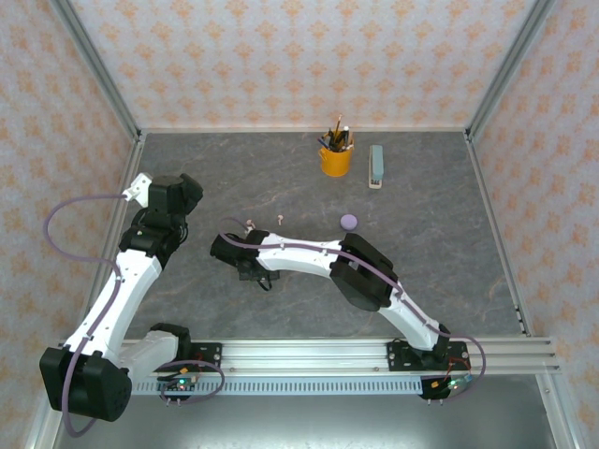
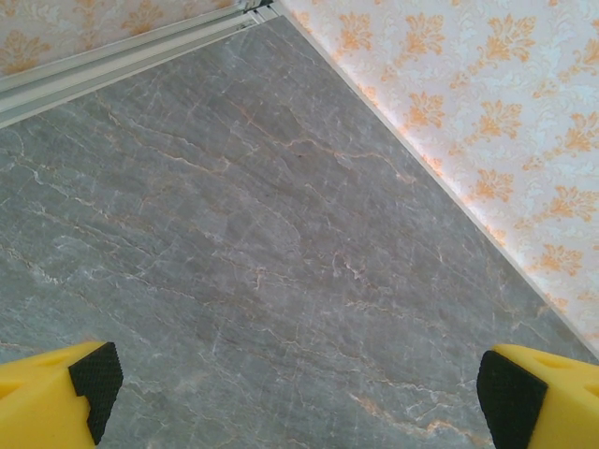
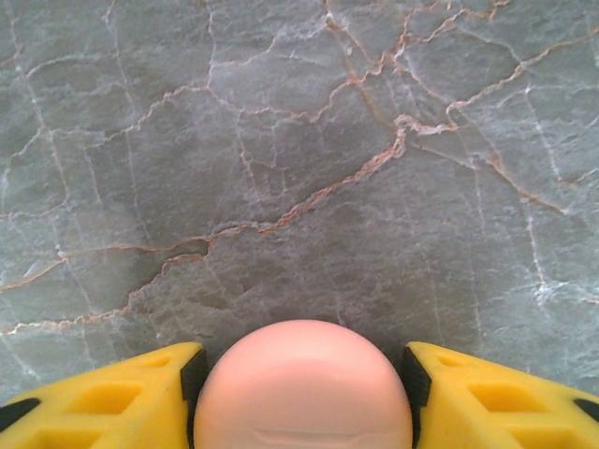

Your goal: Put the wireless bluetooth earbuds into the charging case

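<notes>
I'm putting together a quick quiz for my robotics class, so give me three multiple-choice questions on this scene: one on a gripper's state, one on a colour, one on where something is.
1. The left gripper is: A wide open, empty; B fully shut; C shut on a small thing.
2. The cup holding pens is: A blue; B yellow; C white.
3. The pink case sits: A inside the cup; B in the left gripper; C between the right gripper's fingers.
Answers: 1 A, its pads stand far apart over bare table; 2 B, it is plainly yellow from above; 3 C, a yellow finger flanks each side of it.
</notes>
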You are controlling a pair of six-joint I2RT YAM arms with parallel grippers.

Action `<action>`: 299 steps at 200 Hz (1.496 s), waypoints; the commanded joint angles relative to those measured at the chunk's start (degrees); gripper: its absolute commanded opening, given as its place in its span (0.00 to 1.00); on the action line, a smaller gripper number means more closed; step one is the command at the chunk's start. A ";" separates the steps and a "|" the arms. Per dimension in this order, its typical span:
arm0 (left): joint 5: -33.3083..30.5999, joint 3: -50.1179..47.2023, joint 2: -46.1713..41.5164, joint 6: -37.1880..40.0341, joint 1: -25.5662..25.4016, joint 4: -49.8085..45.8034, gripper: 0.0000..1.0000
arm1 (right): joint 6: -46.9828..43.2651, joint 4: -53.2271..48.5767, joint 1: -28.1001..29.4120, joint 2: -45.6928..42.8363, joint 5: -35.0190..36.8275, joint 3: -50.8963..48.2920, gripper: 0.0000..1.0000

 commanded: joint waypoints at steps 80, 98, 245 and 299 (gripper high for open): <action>4.17 -1.09 -1.29 -2.79 0.49 2.46 1.00 | -1.81 2.23 -1.78 -8.18 5.40 -9.20 0.47; 6.38 1.11 1.04 -3.08 0.40 0.58 1.00 | -3.67 3.32 -3.25 -11.02 5.63 -12.89 0.47; 10.44 -2.34 10.93 6.26 -15.60 12.73 0.96 | -28.75 10.17 -18.94 -21.95 -5.11 -30.10 0.47; 10.59 -5.14 12.23 7.23 -17.53 17.06 0.97 | -27.56 10.27 -19.04 -19.88 -6.60 -30.32 0.52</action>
